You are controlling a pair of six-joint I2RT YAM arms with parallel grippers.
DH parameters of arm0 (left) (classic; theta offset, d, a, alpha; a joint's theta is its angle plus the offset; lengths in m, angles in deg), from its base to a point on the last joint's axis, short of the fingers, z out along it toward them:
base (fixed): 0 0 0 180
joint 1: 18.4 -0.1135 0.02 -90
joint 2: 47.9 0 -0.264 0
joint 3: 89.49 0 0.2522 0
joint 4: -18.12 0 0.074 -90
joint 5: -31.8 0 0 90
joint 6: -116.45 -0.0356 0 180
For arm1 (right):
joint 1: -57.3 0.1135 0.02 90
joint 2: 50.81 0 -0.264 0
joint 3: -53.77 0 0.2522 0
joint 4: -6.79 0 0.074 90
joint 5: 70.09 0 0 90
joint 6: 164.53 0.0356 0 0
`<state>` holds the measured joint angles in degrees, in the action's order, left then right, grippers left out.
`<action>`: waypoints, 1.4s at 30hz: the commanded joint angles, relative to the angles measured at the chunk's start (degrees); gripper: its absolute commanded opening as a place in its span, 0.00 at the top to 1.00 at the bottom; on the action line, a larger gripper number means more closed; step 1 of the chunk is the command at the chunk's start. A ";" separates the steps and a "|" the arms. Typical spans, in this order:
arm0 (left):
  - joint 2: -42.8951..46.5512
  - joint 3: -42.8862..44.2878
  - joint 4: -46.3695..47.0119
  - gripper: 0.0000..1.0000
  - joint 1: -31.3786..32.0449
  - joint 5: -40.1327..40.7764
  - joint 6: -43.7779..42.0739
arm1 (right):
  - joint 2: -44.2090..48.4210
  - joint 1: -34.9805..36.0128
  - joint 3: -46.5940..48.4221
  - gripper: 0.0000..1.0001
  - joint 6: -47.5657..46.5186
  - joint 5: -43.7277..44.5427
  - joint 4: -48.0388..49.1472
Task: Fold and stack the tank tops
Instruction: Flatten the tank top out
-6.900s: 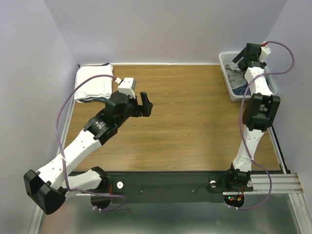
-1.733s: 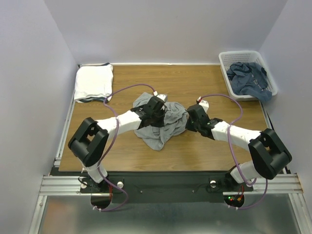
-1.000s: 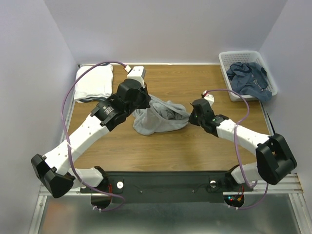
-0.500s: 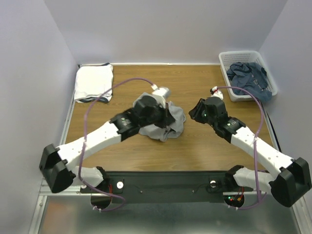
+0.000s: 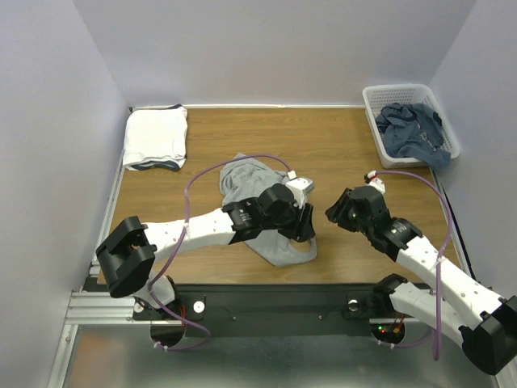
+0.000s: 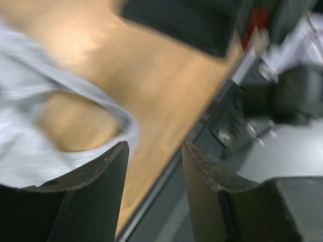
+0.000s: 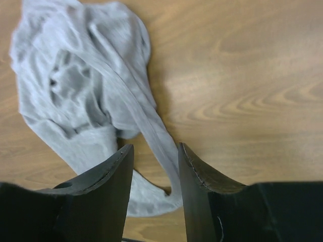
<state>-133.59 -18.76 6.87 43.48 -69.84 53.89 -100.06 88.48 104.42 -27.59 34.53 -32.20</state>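
Observation:
A heather grey tank top (image 5: 241,176) lies crumpled in a long heap on the middle of the wooden table (image 5: 339,145), reaching toward the near edge. My left gripper (image 5: 305,228) hovers over its near right end, jaws open and holding nothing. The blurred left wrist view shows the grey top (image 6: 30,126) off to the left of the left gripper (image 6: 154,151), with the table edge beneath. My right gripper (image 5: 334,212) stands open just right of the cloth. In the right wrist view the grey top (image 7: 86,85) trails a strap on the table under the gap of the right gripper (image 7: 154,151).
A folded white stack (image 5: 153,136) sits at the back left corner. The white lattice basket (image 5: 380,99) at the back right holds a dusty blue garment (image 5: 412,129). The black rail (image 5: 266,299) carrying the arm bases runs along the near edge.
Both grippers have opened and let go of the grey top. The left arm swung toward the near edge, the right arm drew back to the right, and the cloth now lies stretched nearer the front.

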 commanded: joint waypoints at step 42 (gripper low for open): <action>-26.73 35.05 -13.58 1.00 -19.87 29.30 -8.28 | -7.88 12.59 -7.01 1.00 8.35 6.11 -0.77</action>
<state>-161.48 11.55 -7.12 24.53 -43.09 47.38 -109.57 100.89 93.14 -18.30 33.80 -29.38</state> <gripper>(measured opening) 0.069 0.013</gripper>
